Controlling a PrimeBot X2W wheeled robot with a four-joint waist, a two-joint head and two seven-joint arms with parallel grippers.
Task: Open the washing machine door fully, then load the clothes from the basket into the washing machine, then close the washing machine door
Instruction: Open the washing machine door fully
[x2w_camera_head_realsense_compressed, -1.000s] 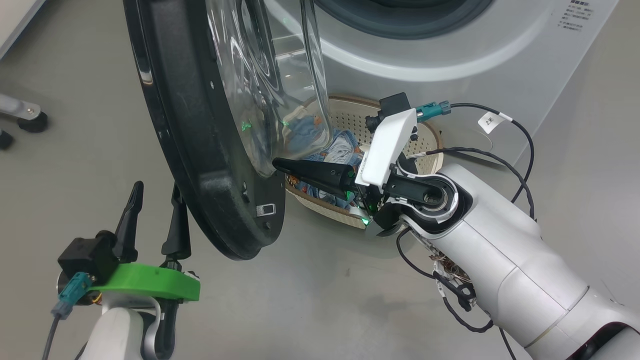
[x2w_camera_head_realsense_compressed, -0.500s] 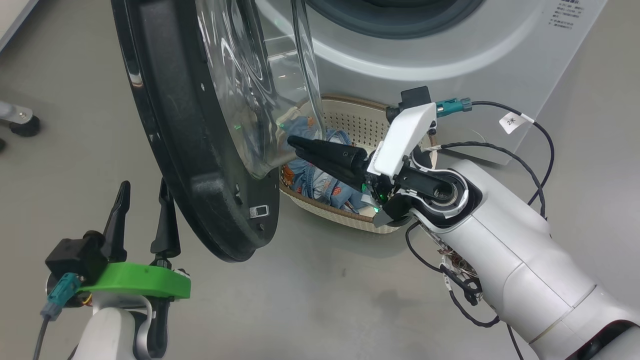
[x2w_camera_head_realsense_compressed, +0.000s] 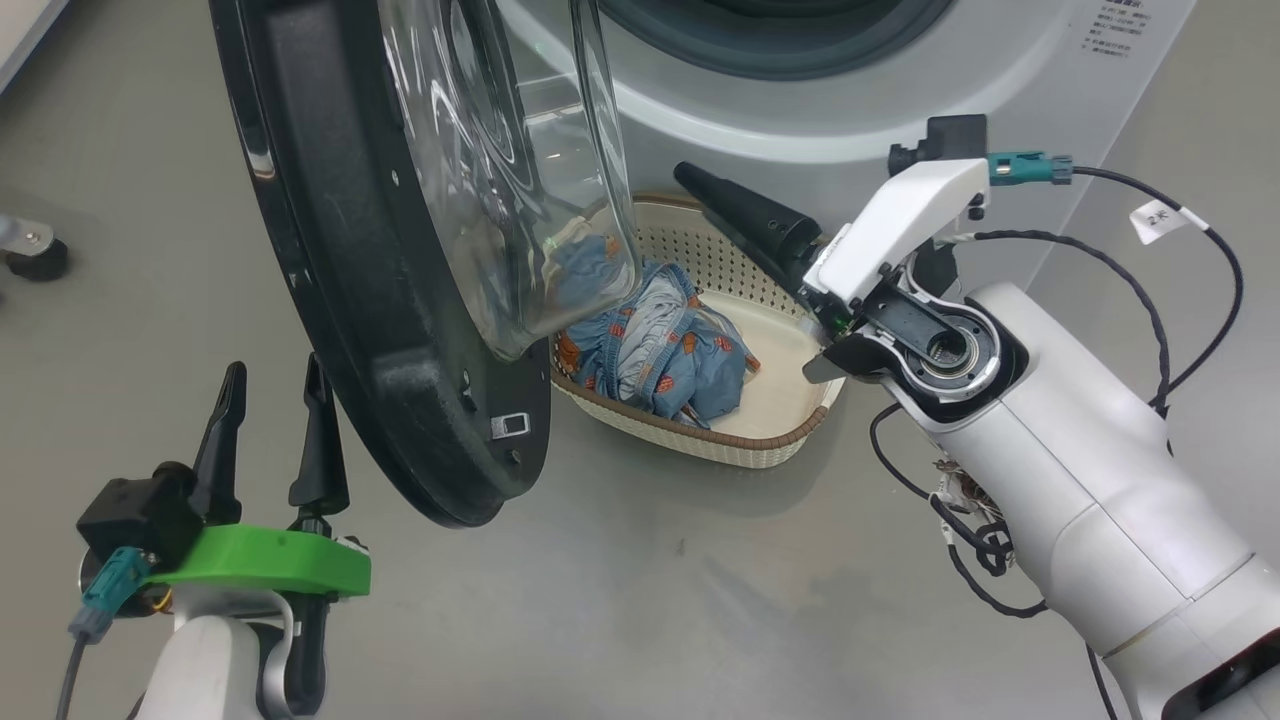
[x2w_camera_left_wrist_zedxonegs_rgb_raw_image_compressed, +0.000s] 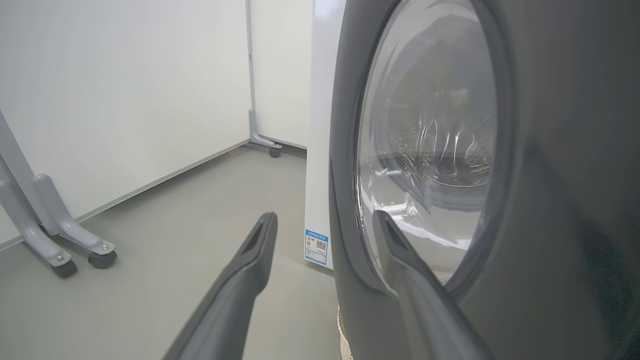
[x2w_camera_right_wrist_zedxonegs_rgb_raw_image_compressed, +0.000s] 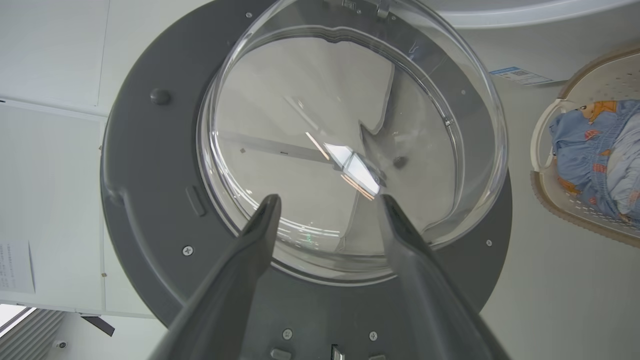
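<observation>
The washing machine door (x2w_camera_head_realsense_compressed: 330, 300) stands swung out, its glass bowl facing the washing machine (x2w_camera_head_realsense_compressed: 850, 130). On the floor before the machine sits the basket (x2w_camera_head_realsense_compressed: 700, 445) with the clothes (x2w_camera_head_realsense_compressed: 660, 340) bundled at its left, partly behind the glass. My right gripper (x2w_camera_head_realsense_compressed: 700, 185) hangs above the basket's far right rim. In the right wrist view it (x2w_camera_right_wrist_zedxonegs_rgb_raw_image_compressed: 330, 200) is open and empty, pointing at the door's inner face (x2w_camera_right_wrist_zedxonegs_rgb_raw_image_compressed: 150, 175), with the basket (x2w_camera_right_wrist_zedxonegs_rgb_raw_image_compressed: 542, 145) and clothes (x2w_camera_right_wrist_zedxonegs_rgb_raw_image_compressed: 595, 145) at the right. My left gripper (x2w_camera_head_realsense_compressed: 275, 368) stands open just left of the door's lower rim, beside the door's outer face (x2w_camera_left_wrist_zedxonegs_rgb_raw_image_compressed: 550, 150).
A wheeled grey frame leg (x2w_camera_left_wrist_zedxonegs_rgb_raw_image_compressed: 60, 245) stands by the white wall at the left, its caster (x2w_camera_head_realsense_compressed: 30, 250) at the head view's left edge. Loose black cables (x2w_camera_head_realsense_compressed: 1180, 260) loop off my right forearm. Bare grey floor (x2w_camera_head_realsense_compressed: 650, 580) lies in front of the basket.
My right gripper has opened and moved sideways, swinging right toward the machine front. The clothes stay in the basket. The head camera has shifted a little.
</observation>
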